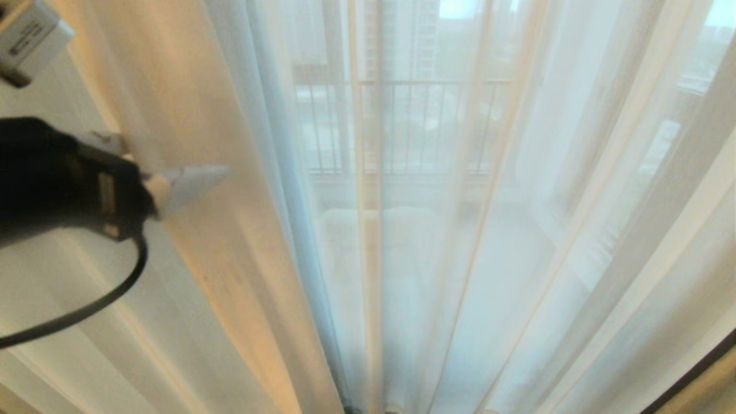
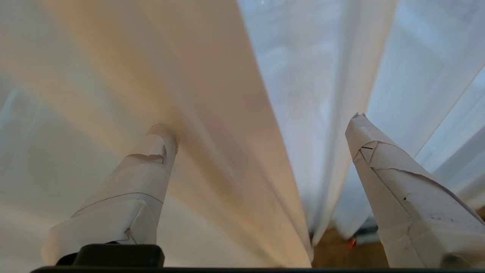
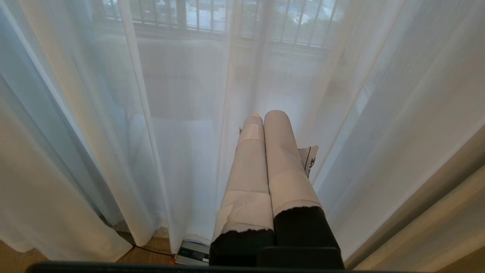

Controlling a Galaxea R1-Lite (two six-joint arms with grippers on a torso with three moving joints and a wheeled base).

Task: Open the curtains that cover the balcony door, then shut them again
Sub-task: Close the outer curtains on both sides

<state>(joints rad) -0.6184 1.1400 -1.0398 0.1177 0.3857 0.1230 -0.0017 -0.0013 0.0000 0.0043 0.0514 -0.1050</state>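
The curtains (image 1: 437,241) hang drawn across the whole view in long cream and sheer white pleats, down to the floor. The balcony door is covered by them; only dim shapes show through the fabric. My left gripper (image 1: 172,172) reaches in from the left at mid height, in front of the thicker cream pleat (image 1: 190,103). In the left wrist view this gripper (image 2: 260,122) stands wide open, its taped fingers (image 2: 147,182) far apart, the cream fold (image 2: 212,113) hanging beyond the gap, ungripped. My right gripper (image 3: 265,114) is shut and empty, parked low before the sheer panel (image 3: 182,132).
A black-railed balcony (image 1: 431,83) shows faintly through the sheer fabric. Wooden floor (image 2: 341,254) lies under the hems. A small white and blue box (image 3: 193,252) and a thin cable (image 3: 147,250) sit on the floor. A dark frame edge (image 1: 690,374) crosses the lower right corner.
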